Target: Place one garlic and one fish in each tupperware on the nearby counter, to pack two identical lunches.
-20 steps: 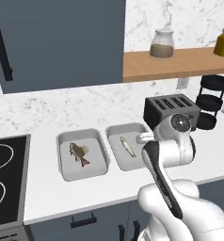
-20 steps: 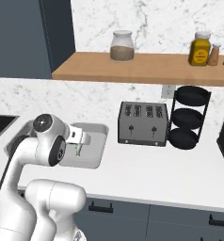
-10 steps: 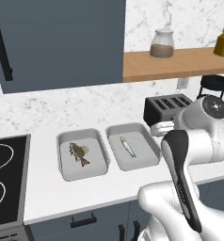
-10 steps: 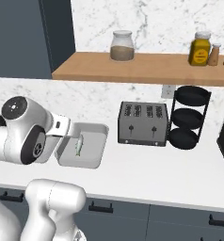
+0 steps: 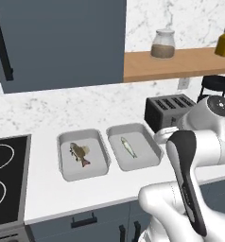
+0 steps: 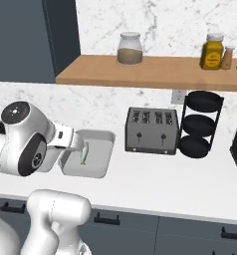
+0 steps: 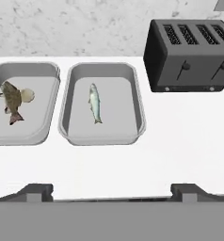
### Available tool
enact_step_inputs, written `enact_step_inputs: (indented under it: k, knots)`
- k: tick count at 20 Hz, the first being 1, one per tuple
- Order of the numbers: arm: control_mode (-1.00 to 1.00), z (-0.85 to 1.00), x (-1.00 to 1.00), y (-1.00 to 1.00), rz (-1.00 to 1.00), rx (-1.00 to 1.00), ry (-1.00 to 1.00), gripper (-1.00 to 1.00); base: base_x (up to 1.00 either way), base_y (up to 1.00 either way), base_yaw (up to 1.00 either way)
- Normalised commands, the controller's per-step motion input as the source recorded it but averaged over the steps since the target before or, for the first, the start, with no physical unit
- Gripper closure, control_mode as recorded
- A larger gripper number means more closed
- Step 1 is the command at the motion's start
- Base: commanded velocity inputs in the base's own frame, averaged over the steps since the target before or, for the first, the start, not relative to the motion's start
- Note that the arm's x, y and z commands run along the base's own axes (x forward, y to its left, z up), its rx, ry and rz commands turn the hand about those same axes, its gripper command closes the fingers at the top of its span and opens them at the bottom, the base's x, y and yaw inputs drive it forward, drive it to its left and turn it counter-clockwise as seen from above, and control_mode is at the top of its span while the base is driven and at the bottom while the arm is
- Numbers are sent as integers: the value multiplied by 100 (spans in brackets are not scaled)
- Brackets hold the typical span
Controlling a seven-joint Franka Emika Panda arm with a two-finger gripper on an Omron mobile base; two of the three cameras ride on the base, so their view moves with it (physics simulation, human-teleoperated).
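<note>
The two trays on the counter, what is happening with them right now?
A white robot arm is packing two trays on the counter. The left tray holds the brown fish with a garlic bulb against it. The right tray holds just the slim silvery fish, so it lacks garlic. The gripper hangs in front of the trays, jaws open and empty.

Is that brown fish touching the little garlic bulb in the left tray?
Touching. In the hand view the brown fish lies right against the garlic, with no tray floor showing between them.
</note>
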Motion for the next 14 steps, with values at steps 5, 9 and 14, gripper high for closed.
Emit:
enact_step_inputs:
  k: [5, 9, 14]
  knots:
    - [100, 0, 0, 0, 0, 0, 0, -100, -89, -63, -1]
    - [100, 0, 0, 0, 0, 0, 0, -100, -75, -99, -9]
    - [100, 0, 0, 0, 0, 0, 0, -100, -39, -100, -8]
